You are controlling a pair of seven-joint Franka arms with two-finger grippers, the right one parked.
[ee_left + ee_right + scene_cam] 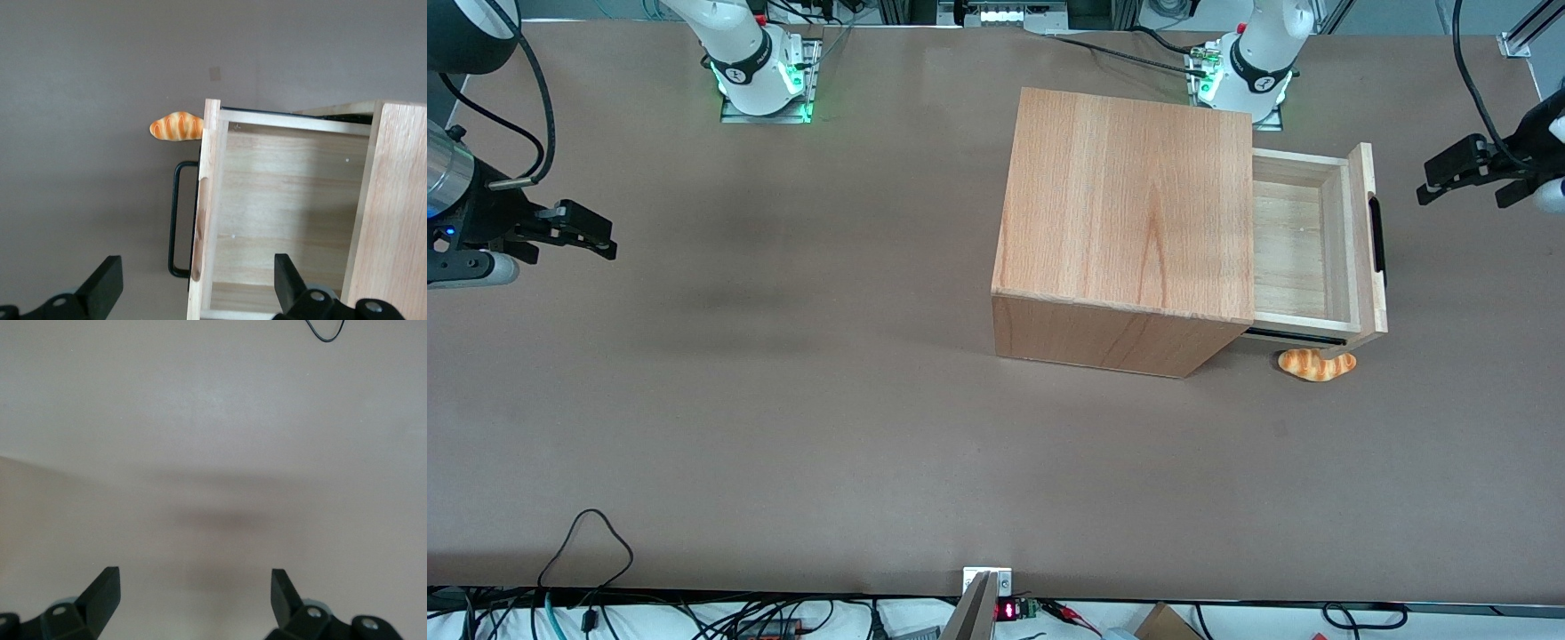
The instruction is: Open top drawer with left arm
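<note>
Pincer: the black two-finger gripper [1449, 182] of the white glossy left arm [1549, 124] hangs in the air toward the working arm's end of the table, in front of the drawer's front panel and apart from it. Its fingers [103, 287] are spread wide and hold nothing.

Drawer: the shallow light-wood top drawer [1303, 240] stands pulled out of the cabinet, its pale plank floor bare and open to view. Its front panel faces the working arm's end of the table.

Handle: the long black slot-like handle [1376, 242] sits on the front panel. In the wrist view it shows as a thin black loop [175, 220] standing off the wood, and nothing touches it.

Cabinet: the large plain wooden casing [1125, 222] stands on the table near the left arm's base, its flat top covering the inner part of the drawer.

Bread: a small orange-and-cream striped toy croissant [1317, 364] lies on the table just beside the drawer's front corner nearest the front camera, lower than the drawer. It is seen in the wrist view too [176, 126], close against the edge of the front panel.

Way between pincer and handle: only bare table shows there; the croissant lies off to the side of that line, nearer the front camera.

Table: a wide brown matte surface [783, 400].
</note>
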